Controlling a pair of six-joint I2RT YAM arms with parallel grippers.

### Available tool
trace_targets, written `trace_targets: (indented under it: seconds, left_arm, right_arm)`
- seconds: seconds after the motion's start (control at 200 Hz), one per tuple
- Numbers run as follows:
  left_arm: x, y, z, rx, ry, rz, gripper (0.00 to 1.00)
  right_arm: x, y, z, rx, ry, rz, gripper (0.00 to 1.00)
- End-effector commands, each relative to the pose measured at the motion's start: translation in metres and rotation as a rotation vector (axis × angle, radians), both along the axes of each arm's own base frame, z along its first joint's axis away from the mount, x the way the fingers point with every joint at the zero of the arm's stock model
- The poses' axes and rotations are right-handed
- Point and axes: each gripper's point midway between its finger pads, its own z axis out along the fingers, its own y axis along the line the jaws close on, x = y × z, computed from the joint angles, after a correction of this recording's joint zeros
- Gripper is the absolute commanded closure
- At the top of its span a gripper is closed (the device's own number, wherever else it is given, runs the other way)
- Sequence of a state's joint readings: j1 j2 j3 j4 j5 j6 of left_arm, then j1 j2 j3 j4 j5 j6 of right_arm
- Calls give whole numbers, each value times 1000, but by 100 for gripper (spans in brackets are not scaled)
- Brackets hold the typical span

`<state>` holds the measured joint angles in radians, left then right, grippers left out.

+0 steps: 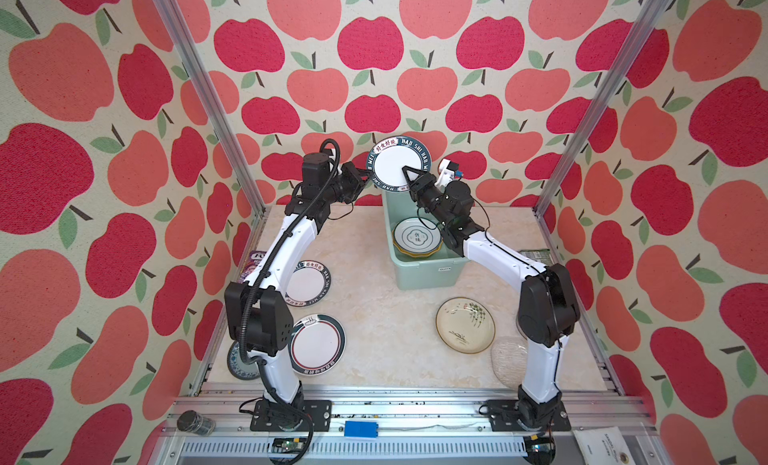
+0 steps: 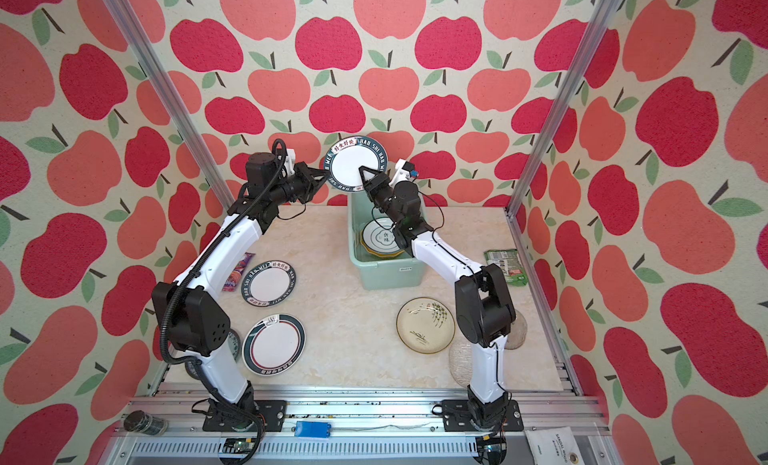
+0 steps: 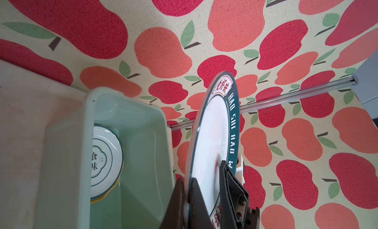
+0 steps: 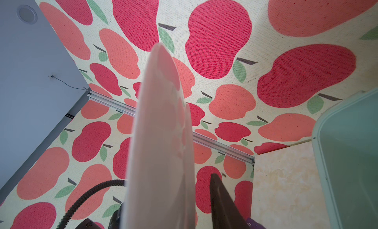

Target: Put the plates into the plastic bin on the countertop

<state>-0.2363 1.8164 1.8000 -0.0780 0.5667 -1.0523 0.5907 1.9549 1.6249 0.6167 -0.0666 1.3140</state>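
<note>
Left wrist view | left gripper (image 3: 187,184) clamped on rim of upright HAO SHI plate (image 3: 212,131), beside mint bin (image 3: 143,146) | right gripper (image 1: 409,177) straddles opposite rim, visible jaw clear of plate

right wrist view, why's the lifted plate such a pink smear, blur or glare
Right wrist view: the lifted plate sits nearly edge-on, so close to the lens that it is out of focus, and its glossy plain side mirrors the apple wall in pink; left wrist view: it shows sharp rim lettering, only faint red reflections; both top views: it is crisp, no glare.
</note>
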Motion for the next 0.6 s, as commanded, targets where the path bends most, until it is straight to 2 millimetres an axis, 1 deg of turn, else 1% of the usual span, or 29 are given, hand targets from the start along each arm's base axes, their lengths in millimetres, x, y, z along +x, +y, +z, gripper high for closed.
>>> trace_targets:
  seconds: [0.0, 0.1, 0.15, 0.285, 0.38, 0.4, 0.44, 0.48, 0.51, 0.535, 0.595]
  left_arm:
    - [-6, -11, 26, -11, -86, -58, 100]
    - [-6, -12, 23, -2, -88, -66, 100]
    - [-7, -12, 22, 3, -90, -69, 100]
    - [-10, -11, 22, 28, -99, -81, 100]
    - [-14, -9, 21, 45, -102, -86, 100]
    - [-15, -7, 22, 49, -105, -83, 97]
    - [-16, -5, 22, 57, -109, -78, 88]
    - [-17, -1, 24, 63, -119, -67, 76]
    - [-18, 2, 25, 72, -131, -59, 64]
    - [-19, 5, 28, 82, -146, -52, 57]
    - [-23, 14, 33, 119, -181, -23, 47]
  right_arm:
    - [4, 1, -2, -16, 11, -37, 73]
    - [5, 1, -3, -21, 15, -48, 80]
    - [5, 1, -3, -26, 19, -53, 85]
    - [7, 0, -5, -35, 24, -61, 95]
    - [7, -2, -5, -35, 29, -72, 97]
    - [7, -3, -5, -35, 29, -75, 97]
    - [7, -4, -5, -36, 32, -81, 97]
    - [7, -7, -5, -38, 34, -92, 98]
    - [7, -8, -5, -37, 34, -99, 98]
    - [7, -11, -5, -39, 37, -108, 98]
    - [7, -17, -7, -38, 46, -137, 98]
